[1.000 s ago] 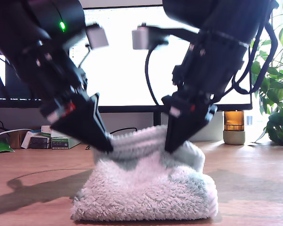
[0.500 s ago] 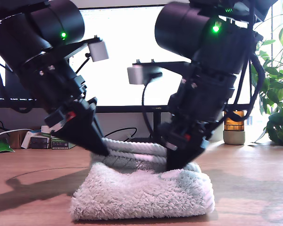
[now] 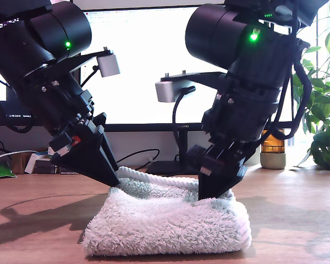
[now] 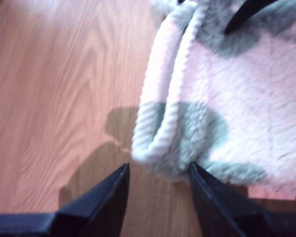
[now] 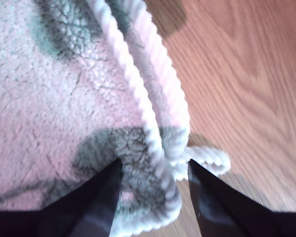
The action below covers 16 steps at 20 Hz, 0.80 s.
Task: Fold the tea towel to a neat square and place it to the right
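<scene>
Tea towel (image 3: 165, 225): fluffy off-white plush, mint-green patches, white ribbed edge, folded into thick bundle on wooden tabletop (image 3: 297, 214) near front edge. First gripper (image 4: 158, 178) jaws parted, straddling one ribbed corner. Second gripper (image 5: 153, 173) jaws parted around other ribbed corner. Neither clamped.

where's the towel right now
The towel lies folded on the wooden desk, centre of the exterior view, in front of the monitor, between both tools' tips.
</scene>
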Tool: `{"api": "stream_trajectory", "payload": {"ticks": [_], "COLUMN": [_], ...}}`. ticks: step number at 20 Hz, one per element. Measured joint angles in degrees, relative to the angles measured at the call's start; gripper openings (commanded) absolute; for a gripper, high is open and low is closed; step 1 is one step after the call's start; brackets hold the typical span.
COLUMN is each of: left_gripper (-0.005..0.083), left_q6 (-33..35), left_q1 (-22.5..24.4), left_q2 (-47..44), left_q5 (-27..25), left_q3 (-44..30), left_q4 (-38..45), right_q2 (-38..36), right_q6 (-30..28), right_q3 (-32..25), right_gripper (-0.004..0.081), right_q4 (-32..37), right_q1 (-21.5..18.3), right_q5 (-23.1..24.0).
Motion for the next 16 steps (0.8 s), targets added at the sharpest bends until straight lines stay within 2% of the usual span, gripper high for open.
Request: {"api": "stream_trajectory", "payload": {"ticks": [4, 7, 8, 10, 11, 14, 16], "left_gripper": [0.0346, 0.0319, 0.0248, 0.0022, -0.0024, -0.0019, -0.0019], "left_q6": [-0.35, -3.80, -4.46, -5.88, -5.92, -8.68, -14.97], "left_q1": [1.05, 2.40, 2.78, 2.97, 2.95, 2.73, 2.56], "left_q2": [-0.09, -1.88, -3.48, -7.45, -9.97, -15.82, -18.16], "left_q5": [-3.65, -4.17, -4.24, -4.09, -3.34, -0.35, 1.31], "left_q3": [0.00, 0.00, 0.00, 0.00, 0.00, 0.00, 0.00], "left_q4": [-0.07, -0.76, -1.75, -3.54, -4.46, -5.90, -5.90], "right_q2": [-2.03, -3.85, -4.55, -5.29, -5.38, -5.38, -5.38], "right_q6": [-0.02, -0.02, -0.02, -0.02, -0.02, 1.01, 6.84], "right_q3": [5.60, 10.25, 11.19, 12.90, 13.64, 15.30, 15.56], "right_gripper": [0.0389, 0.0372, 0.0303, 0.0063, -0.0013, -0.0012, -0.0012], "right_q4": [-6.97, -11.91, -14.25, -17.94, -18.78, -18.29, -16.61], "right_q1": [0.00, 0.00, 0.00, 0.00, 0.00, 0.00, 0.00], "right_q5": [0.02, -0.09, -0.22, -0.28, -0.31, -0.37, -1.25]}}
